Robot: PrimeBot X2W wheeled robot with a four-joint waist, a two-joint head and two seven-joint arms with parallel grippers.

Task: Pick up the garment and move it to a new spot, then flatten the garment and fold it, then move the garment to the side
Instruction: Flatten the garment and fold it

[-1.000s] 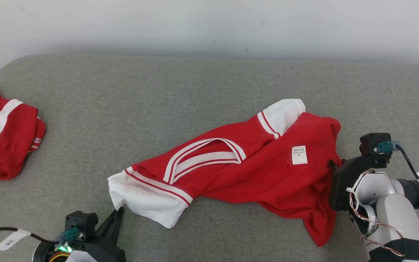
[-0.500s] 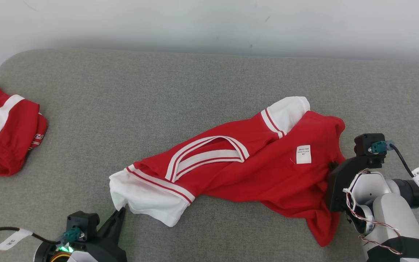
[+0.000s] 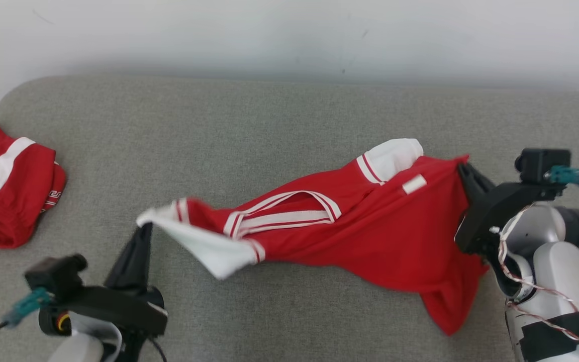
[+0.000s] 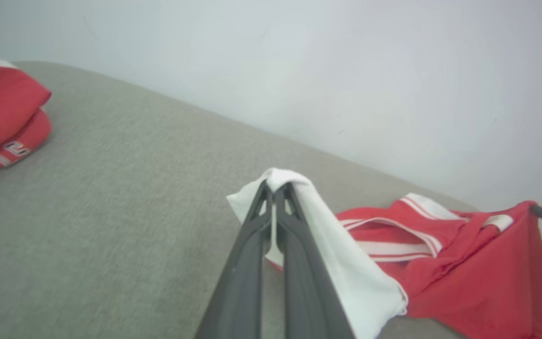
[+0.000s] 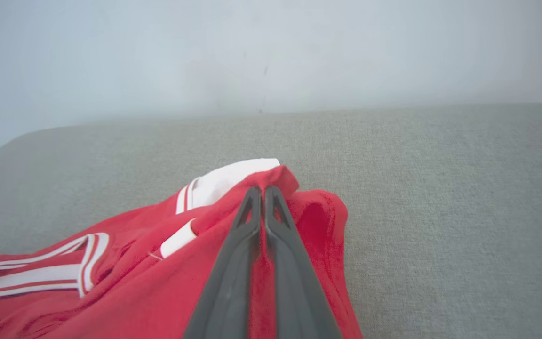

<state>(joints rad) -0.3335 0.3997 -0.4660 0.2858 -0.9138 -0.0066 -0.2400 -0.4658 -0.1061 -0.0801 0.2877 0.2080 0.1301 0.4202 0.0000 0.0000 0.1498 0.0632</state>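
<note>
Shirt [image 3: 350,226]: red with white sleeves, stretching across the middle of the grey surface [image 3: 269,125], both ends being held above it.
Left gripper [image 3: 145,227]: fingers pressing together, pinching the white sleeve.
Right gripper [image 3: 463,168]: fingers pressing together, pinching the red edge.
Pile [image 3: 8,191]: red-and-white clothes lying far left, well apart.

Cushion [image 3: 269,115] open behind garment [image 3: 370,221]; red pile [image 3: 13,201], perhaps folded, blocks far left.

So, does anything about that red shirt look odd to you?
On the red shirt, a white label shows on the outer face near the right gripper, so it may be inside out.
</note>
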